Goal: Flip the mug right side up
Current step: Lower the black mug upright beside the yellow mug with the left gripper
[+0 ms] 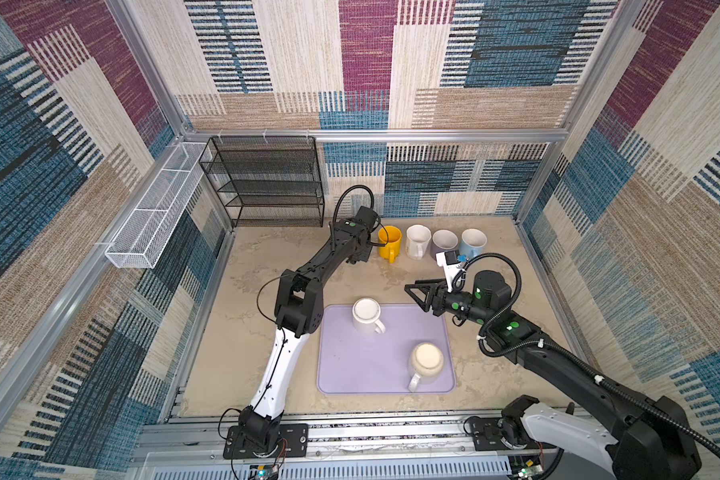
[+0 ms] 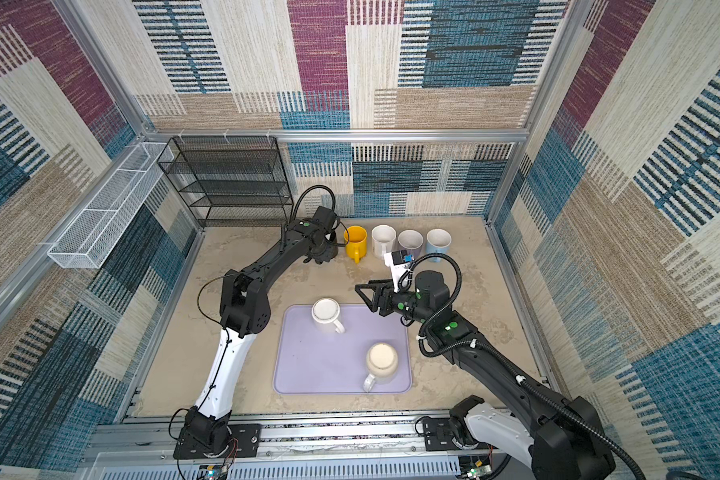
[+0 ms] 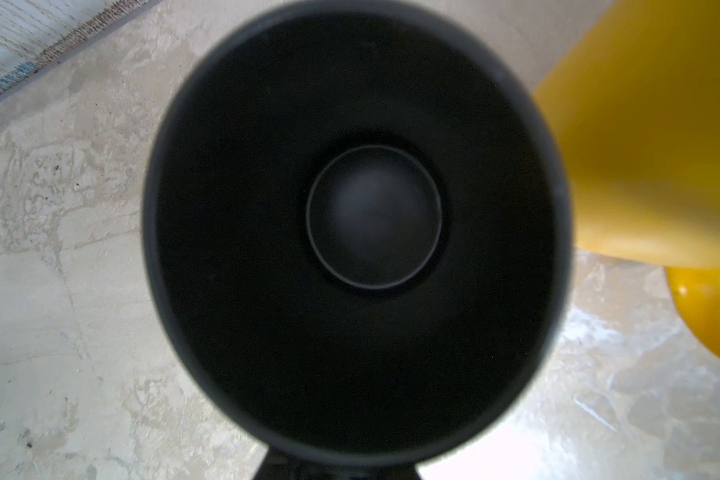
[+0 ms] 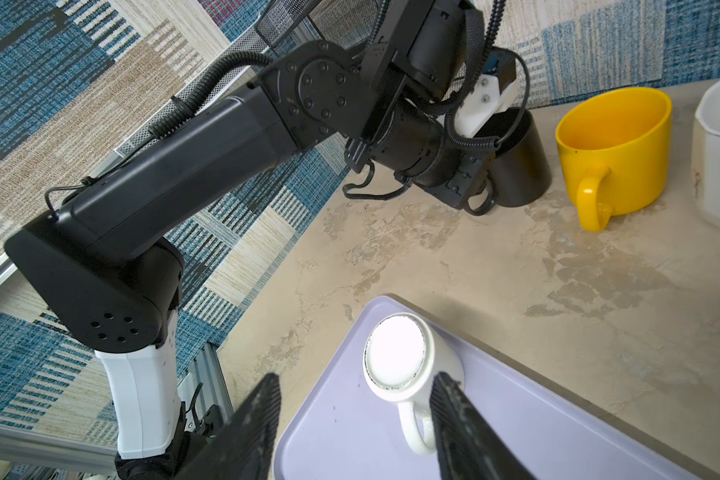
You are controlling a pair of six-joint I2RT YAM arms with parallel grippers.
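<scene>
The left gripper [image 4: 484, 195] is seen clamped on the upright black mug [image 4: 520, 166], the right gripper [image 1: 415, 296] being held with jaws apart.

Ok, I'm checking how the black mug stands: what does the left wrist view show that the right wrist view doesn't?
Only the left wrist view looks into the black mug, showing its dark inside and round floor. Only the right wrist view shows that mug's outer wall, upright, with the left tool shut against it, an upside-down white mug on the lavender tray, and the open right tool. Both show the black mug, the upright yellow mug beside it and the beige table.
</scene>
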